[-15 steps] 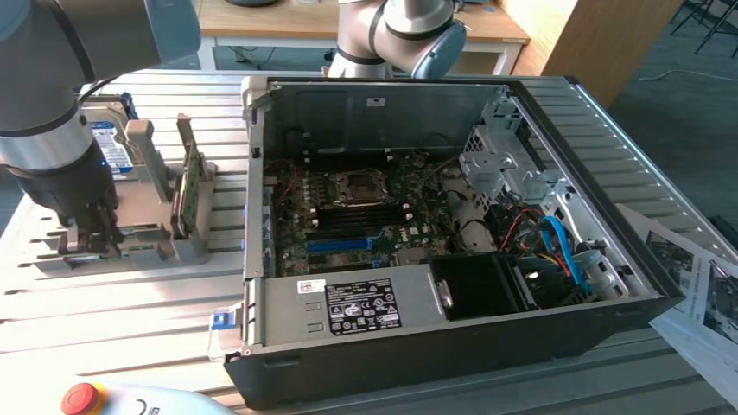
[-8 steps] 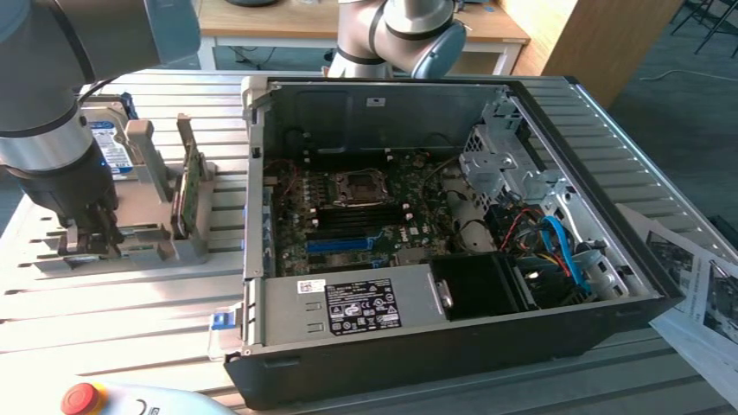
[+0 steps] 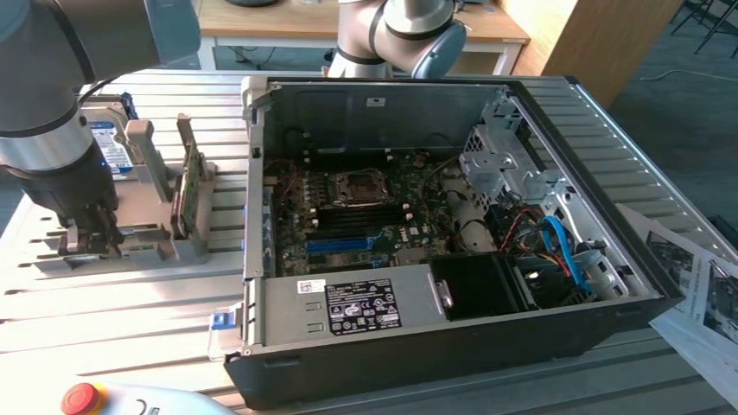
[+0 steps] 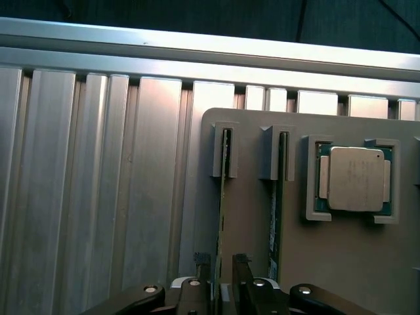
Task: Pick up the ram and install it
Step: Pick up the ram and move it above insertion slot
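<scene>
While the tool (image 4: pixel 221 266) straddles the ram (image 4: pixel 222 197) standing in its holder (image 4: pixel 308 262), jaws open, gripping nothing, a good grasp wants them centred and square.

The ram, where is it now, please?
In the wrist view, the ram stands on edge in the gray holder, between the hand's fingers, beside another board.

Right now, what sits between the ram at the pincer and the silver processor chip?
Wrist view: one other upright green board, in its own holder slot, stands between ram and processor chip.
</scene>
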Motion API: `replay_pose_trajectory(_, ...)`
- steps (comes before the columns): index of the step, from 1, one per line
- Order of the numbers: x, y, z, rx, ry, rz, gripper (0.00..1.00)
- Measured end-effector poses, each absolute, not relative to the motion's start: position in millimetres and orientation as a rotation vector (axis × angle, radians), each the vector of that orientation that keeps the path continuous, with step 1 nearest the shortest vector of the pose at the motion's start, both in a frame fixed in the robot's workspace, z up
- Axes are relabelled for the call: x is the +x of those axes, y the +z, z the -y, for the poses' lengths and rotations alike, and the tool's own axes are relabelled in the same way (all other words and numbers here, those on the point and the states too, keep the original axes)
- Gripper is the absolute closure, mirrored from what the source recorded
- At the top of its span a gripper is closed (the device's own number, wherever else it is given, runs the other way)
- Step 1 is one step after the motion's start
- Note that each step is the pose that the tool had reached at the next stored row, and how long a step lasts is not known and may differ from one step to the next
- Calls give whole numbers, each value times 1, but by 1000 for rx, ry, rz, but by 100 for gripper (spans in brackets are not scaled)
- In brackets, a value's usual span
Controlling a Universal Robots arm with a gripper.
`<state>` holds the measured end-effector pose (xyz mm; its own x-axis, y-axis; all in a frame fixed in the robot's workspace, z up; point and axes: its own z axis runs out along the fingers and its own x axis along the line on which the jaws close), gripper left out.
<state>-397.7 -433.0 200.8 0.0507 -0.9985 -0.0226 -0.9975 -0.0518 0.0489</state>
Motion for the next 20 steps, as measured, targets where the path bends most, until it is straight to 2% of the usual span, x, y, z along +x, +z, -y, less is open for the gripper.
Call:
replay_pose_trajectory(1,-398,201,433,2263,-78,2149,73)
replay_pose_trajectory(2,-398,201,433,2262,-78,2149,80)
replay_pose_trajectory(20,-396,201,433,2263,-78,2149,80)
